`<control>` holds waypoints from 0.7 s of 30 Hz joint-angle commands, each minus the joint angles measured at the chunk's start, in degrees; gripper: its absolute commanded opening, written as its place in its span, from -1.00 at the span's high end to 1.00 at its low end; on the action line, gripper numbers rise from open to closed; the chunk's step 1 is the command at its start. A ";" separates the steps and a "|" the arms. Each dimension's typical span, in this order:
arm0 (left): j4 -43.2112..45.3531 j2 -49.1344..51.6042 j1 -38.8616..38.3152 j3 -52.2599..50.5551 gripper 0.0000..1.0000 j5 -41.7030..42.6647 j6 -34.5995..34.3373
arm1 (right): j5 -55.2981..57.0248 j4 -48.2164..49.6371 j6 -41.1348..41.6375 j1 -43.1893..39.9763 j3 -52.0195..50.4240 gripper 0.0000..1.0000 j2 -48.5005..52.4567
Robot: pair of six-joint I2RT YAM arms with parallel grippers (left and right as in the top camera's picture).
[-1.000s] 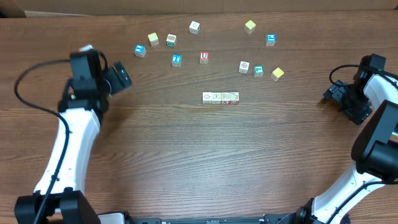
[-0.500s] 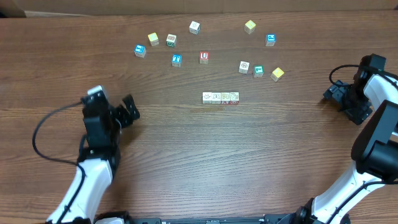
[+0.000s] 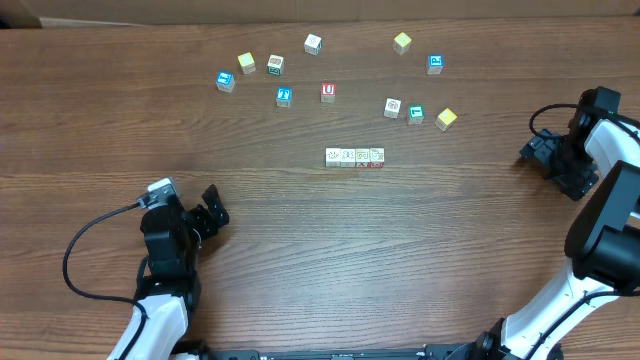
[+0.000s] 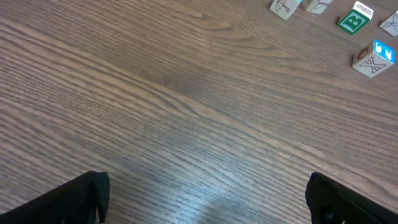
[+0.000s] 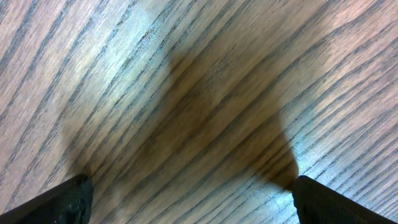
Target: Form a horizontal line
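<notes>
The horizontal line is a short straight row of several small whitish cubes touching side by side at the table's middle, in the overhead view. My left gripper is far to the row's lower left, open and empty; in the left wrist view its gripper shows two dark fingertips wide apart over bare wood. My right gripper is at the table's right edge, level with the row, open; in the right wrist view the gripper has only wood grain between its fingertips.
Loose cubes lie scattered behind the row: a yellow cube, a blue cube, the red "U" cube, a teal cube and another yellow cube. A green "B" cube and a blue-marked cube show in the left wrist view.
My left arm has drawn back from the far left toward the table's near side, its gripper staying open. The right arm and the cubes have not moved.
</notes>
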 commanded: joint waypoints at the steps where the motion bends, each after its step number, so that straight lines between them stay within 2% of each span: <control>1: 0.46 -1.92 0.02 -2.60 -0.99 -0.90 1.09 | 1.44 0.11 0.02 -0.33 -0.52 -1.00 0.63; 12: 4.11 -8.07 -0.50 -11.87 -1.00 -0.72 1.05 | 1.44 0.11 0.02 -0.33 -0.55 -1.00 0.63; 21: -2.54 -13.46 -2.84 -11.74 -1.00 -0.96 2.38 | 1.44 0.09 0.02 -0.33 -0.55 -1.00 0.63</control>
